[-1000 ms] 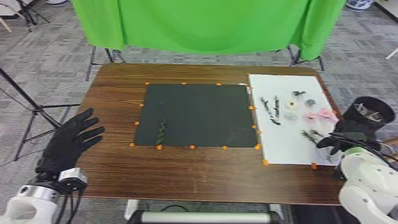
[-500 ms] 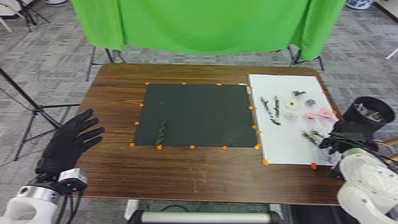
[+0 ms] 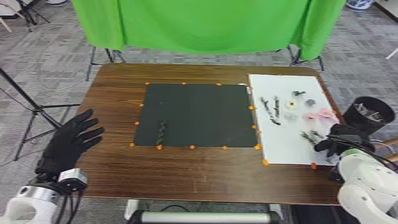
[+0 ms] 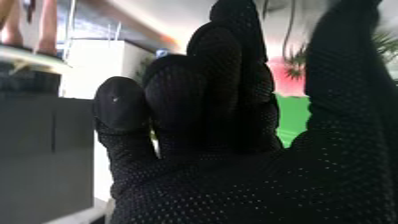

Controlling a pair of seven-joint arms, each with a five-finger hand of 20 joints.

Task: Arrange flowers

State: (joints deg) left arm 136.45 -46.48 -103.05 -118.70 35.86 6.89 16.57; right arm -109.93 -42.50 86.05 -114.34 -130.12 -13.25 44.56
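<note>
White sheet [image 3: 282, 145] bears flowers [image 3: 327, 115]; left hand [image 3: 64, 143] spread, right hand [image 3: 346, 140] nearly closed, thumb apart.

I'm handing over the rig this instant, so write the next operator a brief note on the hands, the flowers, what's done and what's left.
Left hand: open, beside the table's left edge.
Right hand: nearly closed, over the right edge of the white sheet, near some green sprigs.
Flowers: pink blooms, pale blooms and dark stems lie on the white sheet.
Done: one long green sprig lies on the dark mat.
Left: probably moving the white sheet's pieces onto the mat.
</note>
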